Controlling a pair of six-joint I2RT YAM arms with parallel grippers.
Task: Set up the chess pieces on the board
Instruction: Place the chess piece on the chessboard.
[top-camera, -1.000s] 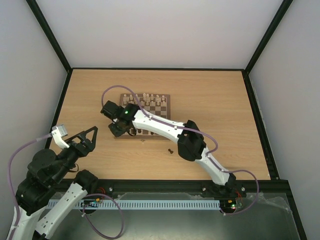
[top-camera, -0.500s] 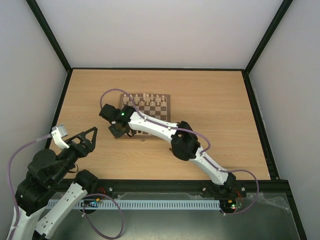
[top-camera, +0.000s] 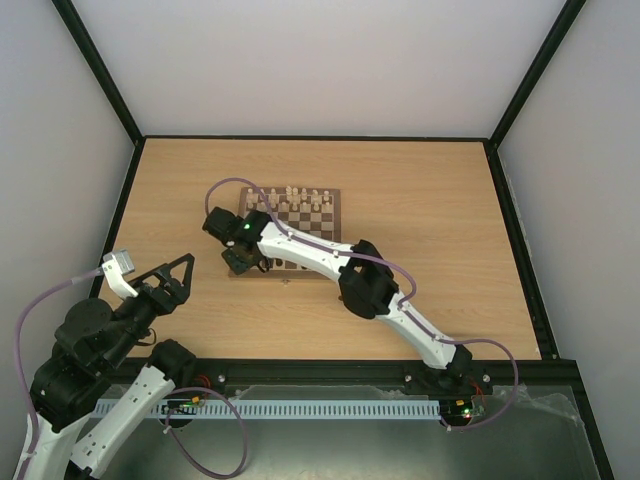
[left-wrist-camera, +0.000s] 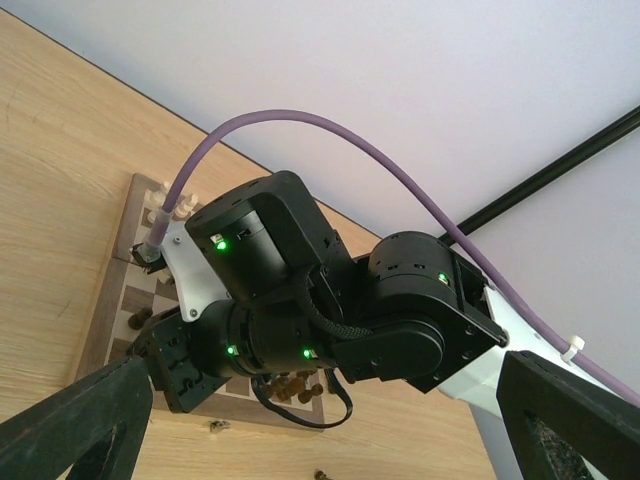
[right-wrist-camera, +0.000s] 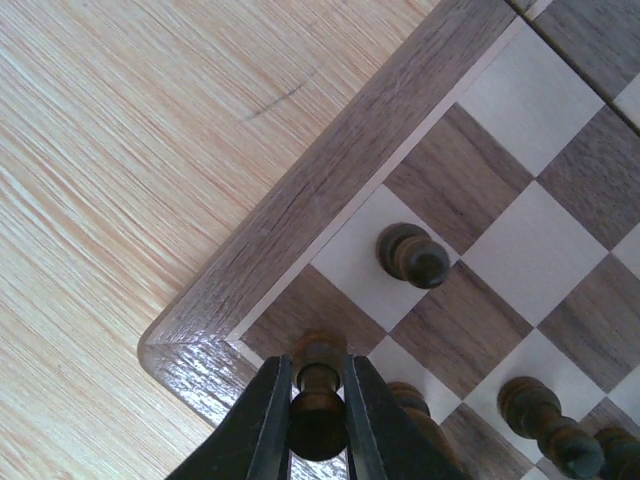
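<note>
The board (top-camera: 325, 215) lies at the middle of the table. My right gripper (top-camera: 238, 262) hangs over its near left corner. In the right wrist view the right gripper (right-wrist-camera: 318, 400) is shut on a dark brown chess piece (right-wrist-camera: 318, 418), which stands upright with its base on the dark corner square next to the board's frame (right-wrist-camera: 330, 170). A dark pawn (right-wrist-camera: 412, 255) stands one square further in, and more dark pieces (right-wrist-camera: 535, 410) stand along the near rows. My left gripper (top-camera: 170, 270) is open and empty, off the board to the left.
Cream chessmen (top-camera: 290, 193) line the board's far rows. The left wrist view shows the right arm's wrist (left-wrist-camera: 300, 300) over the board (left-wrist-camera: 125, 250). One small piece (left-wrist-camera: 217, 427) lies on the table just before the board, another (left-wrist-camera: 322, 474) nearer.
The right arm's wrist and elbow have shifted left, and the gripper has settled over the board's near left corner. The elbow now covers the loose dark piece on the table. The left arm has not moved.
</note>
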